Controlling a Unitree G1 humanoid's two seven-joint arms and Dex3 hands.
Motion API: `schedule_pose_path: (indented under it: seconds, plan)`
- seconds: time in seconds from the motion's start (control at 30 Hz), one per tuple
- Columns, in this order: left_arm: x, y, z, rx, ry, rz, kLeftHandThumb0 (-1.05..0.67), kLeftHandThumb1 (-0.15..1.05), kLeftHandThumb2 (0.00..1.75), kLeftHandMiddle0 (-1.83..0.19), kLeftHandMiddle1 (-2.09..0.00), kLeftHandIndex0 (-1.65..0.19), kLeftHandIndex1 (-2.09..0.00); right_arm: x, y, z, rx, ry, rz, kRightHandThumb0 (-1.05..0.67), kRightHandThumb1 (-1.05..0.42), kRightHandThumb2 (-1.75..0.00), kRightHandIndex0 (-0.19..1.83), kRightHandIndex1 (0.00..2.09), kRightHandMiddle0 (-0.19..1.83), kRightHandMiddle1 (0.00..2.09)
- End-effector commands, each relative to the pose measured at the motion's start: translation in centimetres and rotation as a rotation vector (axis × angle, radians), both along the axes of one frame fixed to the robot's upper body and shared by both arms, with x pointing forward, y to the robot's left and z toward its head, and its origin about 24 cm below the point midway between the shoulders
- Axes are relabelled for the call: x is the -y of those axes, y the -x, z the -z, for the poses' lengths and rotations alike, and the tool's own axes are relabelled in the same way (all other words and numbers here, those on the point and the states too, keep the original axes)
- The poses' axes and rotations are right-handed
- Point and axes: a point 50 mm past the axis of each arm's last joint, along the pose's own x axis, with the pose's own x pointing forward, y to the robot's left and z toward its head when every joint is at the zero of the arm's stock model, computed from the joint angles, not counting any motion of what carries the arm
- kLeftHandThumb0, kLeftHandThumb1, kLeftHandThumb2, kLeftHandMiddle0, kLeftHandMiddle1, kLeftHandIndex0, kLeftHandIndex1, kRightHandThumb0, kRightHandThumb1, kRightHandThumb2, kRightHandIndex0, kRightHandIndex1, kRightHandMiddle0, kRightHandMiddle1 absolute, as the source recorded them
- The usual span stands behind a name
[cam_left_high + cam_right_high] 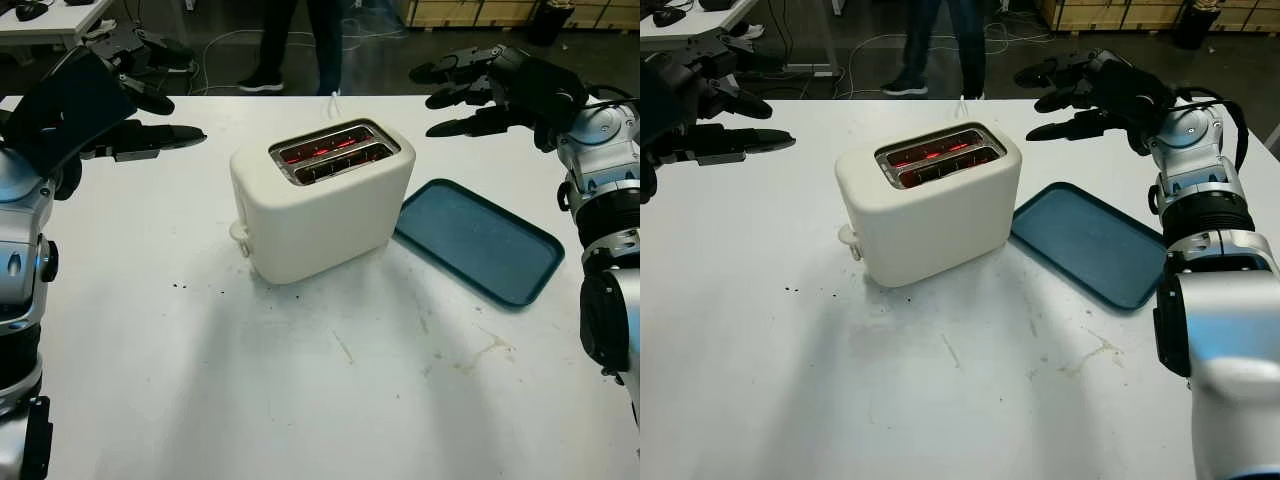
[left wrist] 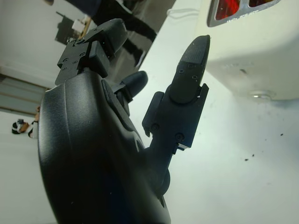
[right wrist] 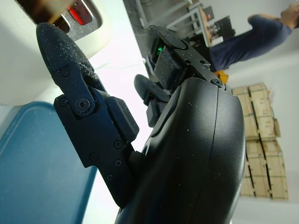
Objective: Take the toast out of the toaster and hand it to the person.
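A cream two-slot toaster [image 1: 320, 205] stands in the middle of the white table [image 1: 300, 400]. Its slots [image 1: 335, 152] glow red inside; I cannot tell whether toast sits in them. My left hand [image 1: 172, 100] is open and held above the table's far left, well apart from the toaster. My right hand [image 1: 438, 100] is open and held above the far right, beyond the tray and right of the toaster. In the wrist views the toaster's top [image 2: 243, 9] and side [image 3: 18, 60] show past my fingers. A person's legs [image 1: 300, 40] stand beyond the far edge.
A flat teal tray [image 1: 480, 240] with nothing on it lies right of the toaster, nearly touching its base. The toaster's white cord [image 1: 333, 100] runs off the far edge. Dark crumbs [image 1: 180, 286] and faint stains [image 1: 480, 355] mark the near tabletop.
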Motion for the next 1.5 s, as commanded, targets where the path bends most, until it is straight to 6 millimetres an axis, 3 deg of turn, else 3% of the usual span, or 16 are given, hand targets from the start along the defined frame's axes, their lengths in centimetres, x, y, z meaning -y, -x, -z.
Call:
schedule_pose_path:
  seconds: [0.0,0.7,0.8,1.13,1.47]
  plan:
    - [0.0,0.1,-0.2,0.017,-0.006,-0.005,-0.31,0.80,0.00,0.00,-1.31,-0.10,-0.85,0.0,0.0,-0.6,0.033,-0.009,-0.007,-0.84,-0.72,0.00,0.35,0.69,0.64,0.01]
    - [0.0,0.2,-0.2,0.016,-0.005,-0.010,-0.32,0.80,0.00,0.00,-1.28,-0.10,-0.83,-0.5,-0.1,-1.2,0.044,-0.002,-0.018,-0.81,-0.71,0.00,0.32,0.69,0.63,0.01]
    - [0.0,0.2,-0.2,0.016,-0.009,-0.011,-0.31,0.80,0.00,0.00,-1.28,-0.11,-0.83,-1.2,-0.2,-2.4,0.074,0.002,-0.038,-0.79,-0.68,0.00,0.31,0.67,0.63,0.00]
    - [0.0,0.1,-0.2,0.017,-0.003,-0.009,-0.31,0.80,0.00,-0.01,-1.28,-0.11,-0.83,-5.3,0.3,-5.5,0.378,0.215,-0.132,-0.68,-0.66,0.00,0.66,0.51,0.82,0.05]
    - [-0.1,0.1,-0.1,0.016,0.009,-0.012,-0.32,0.80,0.00,0.00,-1.27,-0.11,-0.82,-8.1,0.3,-5.2,0.425,0.405,-0.217,-0.64,-0.69,-0.01,0.81,0.39,0.88,0.04]
